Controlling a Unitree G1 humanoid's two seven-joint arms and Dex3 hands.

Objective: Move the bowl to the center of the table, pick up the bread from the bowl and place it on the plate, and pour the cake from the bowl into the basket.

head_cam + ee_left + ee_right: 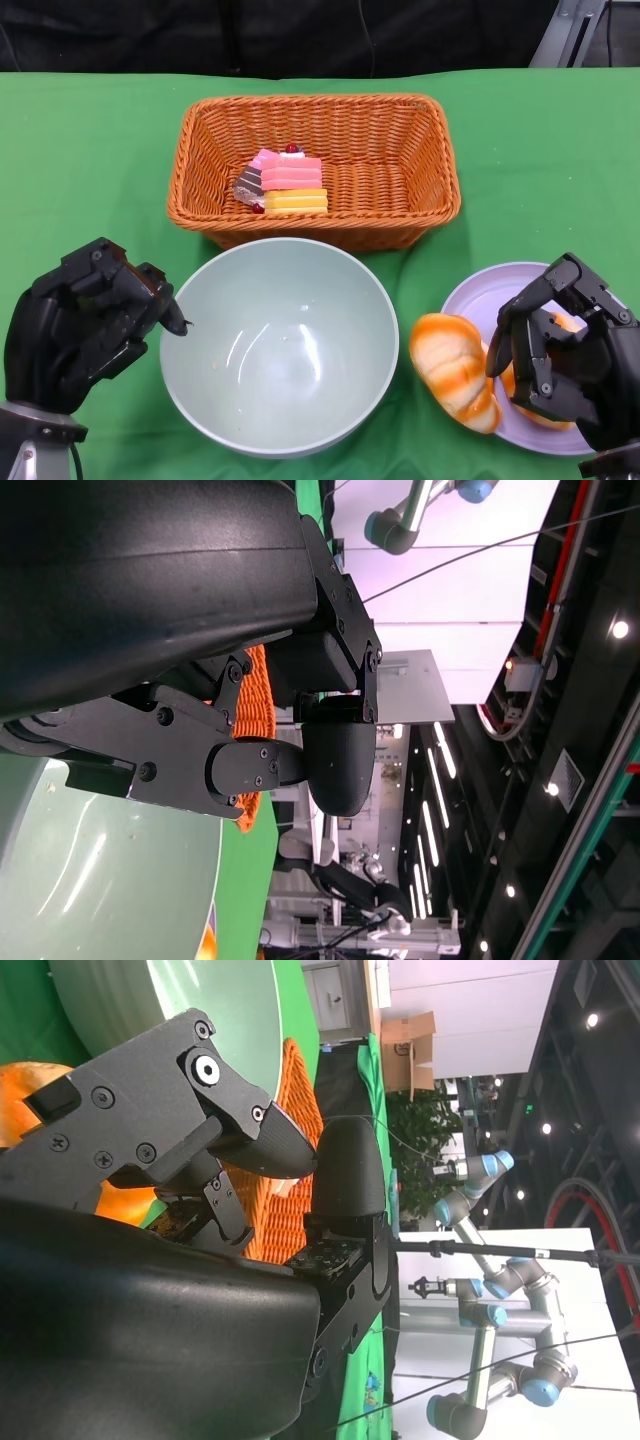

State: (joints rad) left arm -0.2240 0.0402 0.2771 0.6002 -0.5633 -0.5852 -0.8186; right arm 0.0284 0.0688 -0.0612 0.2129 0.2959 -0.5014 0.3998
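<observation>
The pale green bowl [275, 345] stands empty at the near middle of the table. Just behind it is the wicker basket [315, 165], with the pink and yellow cake [288, 182] lying inside. An orange bread [455, 370] lies across the left rim of the lilac plate [490, 290]. My right hand [565, 345] hangs over the plate with its fingers nearly closed, and more orange bread shows through them. In the right wrist view the bread [25, 1085] sits behind the fingers [250, 1130], not between them. My left hand [85, 320] sits just left of the bowl's rim, loosely curled and holding nothing.
A green cloth [90, 160] covers the table, with bare cloth on both sides of the basket. The table's far edge runs along the top of the head view, dark beyond it.
</observation>
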